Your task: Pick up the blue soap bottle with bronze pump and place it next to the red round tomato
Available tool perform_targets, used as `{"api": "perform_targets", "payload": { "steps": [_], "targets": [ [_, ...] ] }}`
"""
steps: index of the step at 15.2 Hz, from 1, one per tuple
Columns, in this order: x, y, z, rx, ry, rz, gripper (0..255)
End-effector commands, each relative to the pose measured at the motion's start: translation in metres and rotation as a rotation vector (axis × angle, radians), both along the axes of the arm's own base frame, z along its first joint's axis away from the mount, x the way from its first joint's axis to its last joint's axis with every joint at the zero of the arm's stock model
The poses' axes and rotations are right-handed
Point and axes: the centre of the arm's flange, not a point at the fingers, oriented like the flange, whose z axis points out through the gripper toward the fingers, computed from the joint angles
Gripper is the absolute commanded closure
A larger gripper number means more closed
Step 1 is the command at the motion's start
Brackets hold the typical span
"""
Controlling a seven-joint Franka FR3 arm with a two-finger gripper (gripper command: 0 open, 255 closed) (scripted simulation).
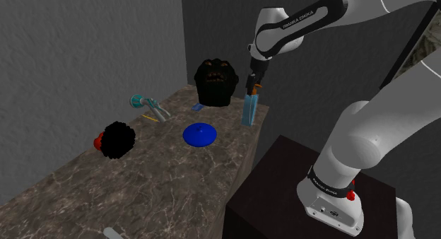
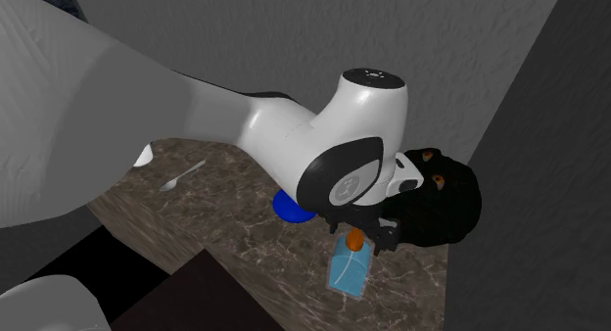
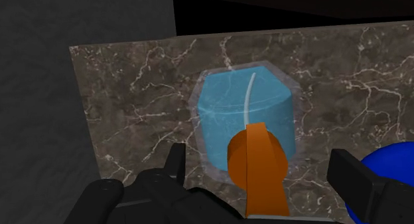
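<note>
1. Far over on the shoulder view's left, the red tomato peeks out from behind a black spiky ball, and the two sit right against each other on the marbled brown counter.
2. Further along, near the back wall, lies a teal-handled tool, with a small yellow stick just in front of it.
3. In the middle of the counter a blue disc lies flat.
4. Behind it, tucked into the back corner, sits a black furry lump with brown spots.
5. Here's the one that matters: the blue soap bottle stands on the counter close to its right-hand edge, beside the furry lump. It is well apart from the tomato, with the disc and the spiky ball between them. Its orange-bronze pump points up at the hand.
6. The jaws hang straight over the bottle, one on each side of the pump. From the wrist they are spread wide, with a clear gap on both sides, so nothing is gripped.
7. On the right, the white arm arches over from its dark stand.
</note>
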Motion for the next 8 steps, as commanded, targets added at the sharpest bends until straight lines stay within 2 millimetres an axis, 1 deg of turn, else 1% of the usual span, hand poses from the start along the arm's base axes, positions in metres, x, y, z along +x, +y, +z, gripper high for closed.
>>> {"api": "perform_targets", "payload": {
  "steps": [1,3,4,8],
  "targets": [
    [0.0001,0.0000,-0.0001,0.000,0.000,0.000,0],
    [0.0000,0.0000,-0.0001,0.000,0.000,0.000,0],
    [0.0000,0.0000,-0.0001,0.000,0.000,0.000,255],
    [-0.0001,0.0000,-0.0001,0.000,0.000,0.000,255]
  ]
}}
